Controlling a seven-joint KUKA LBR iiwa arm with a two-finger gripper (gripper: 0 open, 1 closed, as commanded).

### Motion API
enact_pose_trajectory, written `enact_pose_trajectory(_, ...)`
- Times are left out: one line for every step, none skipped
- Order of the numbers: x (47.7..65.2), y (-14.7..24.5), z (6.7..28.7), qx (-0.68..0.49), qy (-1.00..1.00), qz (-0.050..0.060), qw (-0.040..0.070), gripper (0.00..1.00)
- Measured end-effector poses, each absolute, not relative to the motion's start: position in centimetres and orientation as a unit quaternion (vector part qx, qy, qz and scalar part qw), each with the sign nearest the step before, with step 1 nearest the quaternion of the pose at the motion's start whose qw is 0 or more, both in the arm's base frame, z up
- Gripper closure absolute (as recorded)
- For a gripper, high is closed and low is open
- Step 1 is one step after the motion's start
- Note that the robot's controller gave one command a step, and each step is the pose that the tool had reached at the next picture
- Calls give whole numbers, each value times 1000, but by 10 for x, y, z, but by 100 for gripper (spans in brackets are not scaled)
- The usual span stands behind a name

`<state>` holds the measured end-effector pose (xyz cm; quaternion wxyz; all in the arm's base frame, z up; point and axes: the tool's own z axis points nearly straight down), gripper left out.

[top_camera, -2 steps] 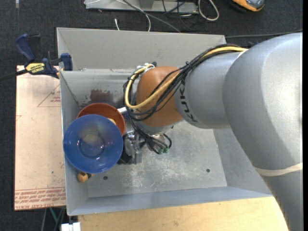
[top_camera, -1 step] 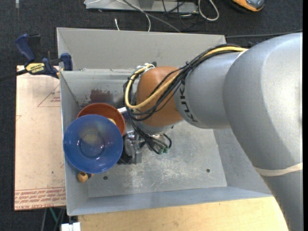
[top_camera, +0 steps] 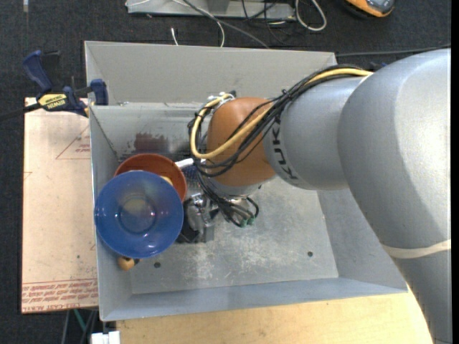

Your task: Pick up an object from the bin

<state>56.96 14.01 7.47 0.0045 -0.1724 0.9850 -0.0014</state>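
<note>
My gripper sits low beside the blue bowl at the left of the bin; clenched or released, I cannot tell. The bowl looks light, stiff, slick; I judge its thin rim the best hold.

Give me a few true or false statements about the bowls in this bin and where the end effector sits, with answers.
1. The round blue plastic bowl lies at the left of the grey metal bin. True.
2. The round orange plastic bowl lies on top of the blue one. False: the blue bowl overlaps it.
3. The end effector is just right of the blue bowl. True.
4. The arm enters from the view's left. False: from the right.
5. A small tan thing lies by the blue bowl's lower edge. True.
</note>
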Motion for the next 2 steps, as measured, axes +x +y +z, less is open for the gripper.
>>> enact_pose_trajectory(576, 122, 74, -180, 984, -2, 5, 100)
enact_pose_trajectory(575, 101, 73, -203, 979, -1, 6, 100)
